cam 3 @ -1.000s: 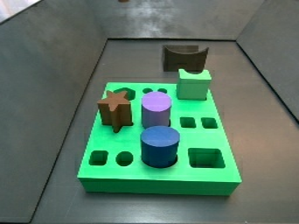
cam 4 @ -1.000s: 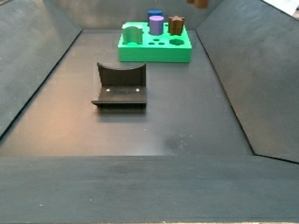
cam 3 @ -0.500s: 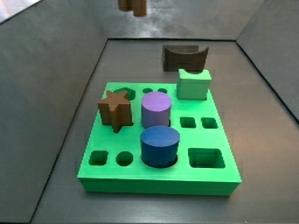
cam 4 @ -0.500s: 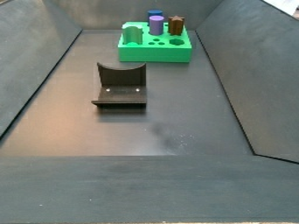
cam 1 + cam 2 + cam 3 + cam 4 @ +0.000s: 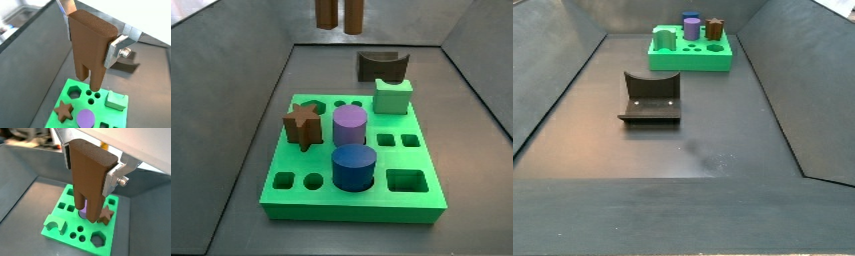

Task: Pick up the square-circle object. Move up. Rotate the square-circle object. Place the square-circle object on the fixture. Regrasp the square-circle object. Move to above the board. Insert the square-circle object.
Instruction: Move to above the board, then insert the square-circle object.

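We have the square-circle object [image 5: 91, 47] clamped in the pincer [image 5: 100, 42], its silver fingers [image 5: 122, 46] pressed flat against the piece's upper sides, so the pincer is closed around it as far as the piece allows. The piece hangs upright with two prongs pointing down, and in both wrist views it sits high over the board [image 5: 110, 120], clear of every peg. In a side view only its lower end [image 5: 339, 14] shows at the top edge, above the far part of the board [image 5: 352, 195]. The fixture [image 5: 649, 98] stands empty, well apart from the board, so we judge the regrasp finished and the move to above the board as the step in hand, nearly done. Next we need to line the prongs up with the square hole and the round hole beside it, at the board's corner, and then come straight down. We cannot tell from here whether the prongs are already centred over that pair. The star-shaped peg [image 5: 302, 122] and the purple cylinder [image 5: 350, 125] stand nearby, so the descent wants to stay vertical.
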